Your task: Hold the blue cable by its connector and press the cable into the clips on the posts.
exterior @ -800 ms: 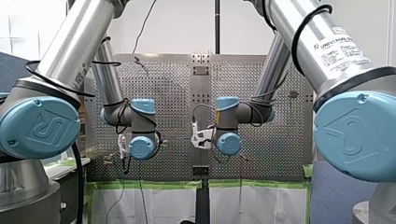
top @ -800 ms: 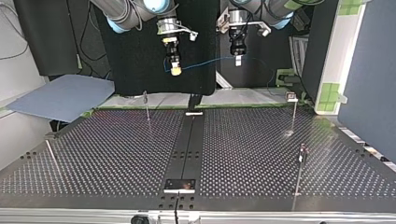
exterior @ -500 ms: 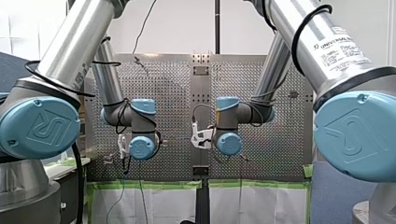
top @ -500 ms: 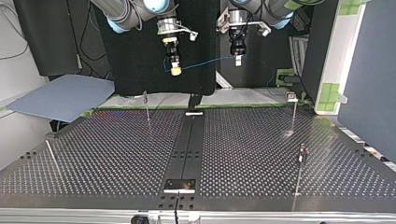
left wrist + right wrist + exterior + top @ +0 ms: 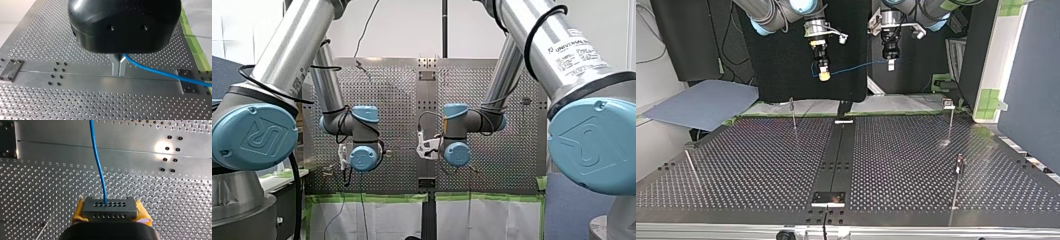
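My right hand (image 5: 824, 76) hangs at the top view's left, above the far edge of the surface (image 5: 751, 165). Its yellow pads (image 5: 78, 212) are clamped on a dark, box-shaped connector (image 5: 110, 209) whose face carries two rows of small round holes. A thin, smooth blue cable (image 5: 856, 66) leaves one hole in the upper row. It runs through the air, rising gently towards the view's right, and touches neither the surface nor any post.

The cable ends at my left hand (image 5: 891, 64), at the view's right. This hand has a rounded black body and two slim metal fingers (image 5: 116, 65). The fingers are pinched narrowly together on the cable, which slips out to one side of them.

Below both hands lies the surface, a flat metal plate covered in a regular grid of small holes. A smooth, darker strip with a few bolt holes runs down its middle. Thin upright metal posts (image 5: 794, 116) stand well apart on it, two left of the strip and two right of it. The two on the right are topped with small clips (image 5: 948, 103).
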